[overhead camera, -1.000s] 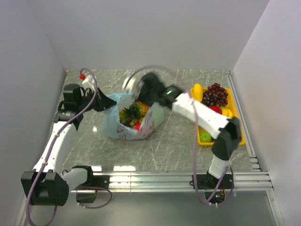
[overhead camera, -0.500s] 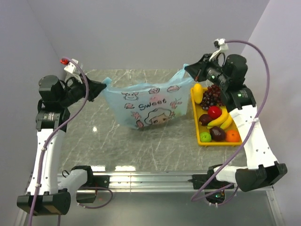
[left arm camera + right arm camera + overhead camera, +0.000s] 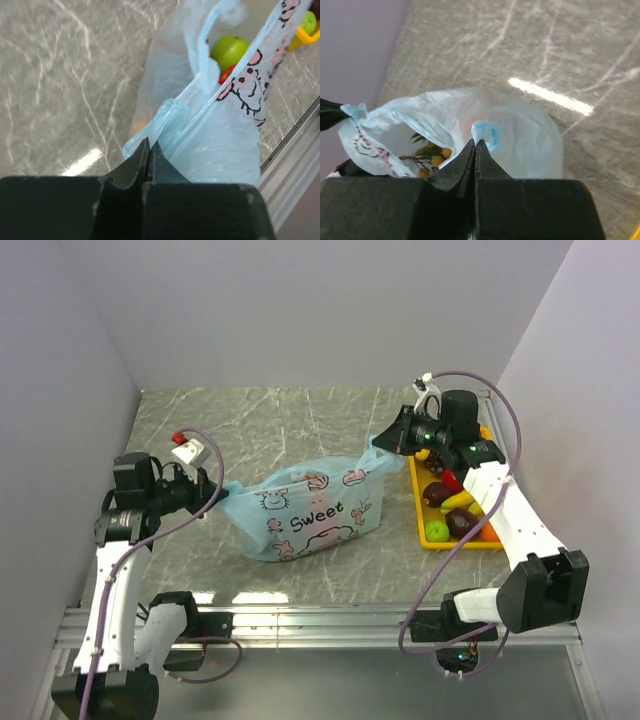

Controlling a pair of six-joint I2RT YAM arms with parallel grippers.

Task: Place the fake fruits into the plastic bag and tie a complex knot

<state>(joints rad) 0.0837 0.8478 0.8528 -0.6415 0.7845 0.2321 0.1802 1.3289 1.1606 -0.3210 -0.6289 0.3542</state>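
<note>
The light-blue plastic bag (image 3: 310, 512) with its pink-white "Sweet" print is stretched between my two grippers in mid table. My left gripper (image 3: 213, 497) is shut on its left handle (image 3: 162, 117). My right gripper (image 3: 385, 442) is shut on its right handle (image 3: 485, 131). Inside the bag I see a green fruit (image 3: 229, 50), a red fruit (image 3: 227, 74) and a sprig with small orange berries (image 3: 436, 159). The handles are apart and no knot shows.
A yellow tray (image 3: 425, 541) at the right holds more fake fruit: a green apple (image 3: 437, 530), a dark plum (image 3: 463, 522), a red apple (image 3: 451, 481) and bananas (image 3: 458, 502). White walls enclose the marble table (image 3: 270, 430). A metal rail (image 3: 320, 620) runs along the near edge.
Both arms have come down and nearer; the bag, held high and stretched wide half a second ago, now hangs lower and narrower. One second ago the bag lay open on the table.
</note>
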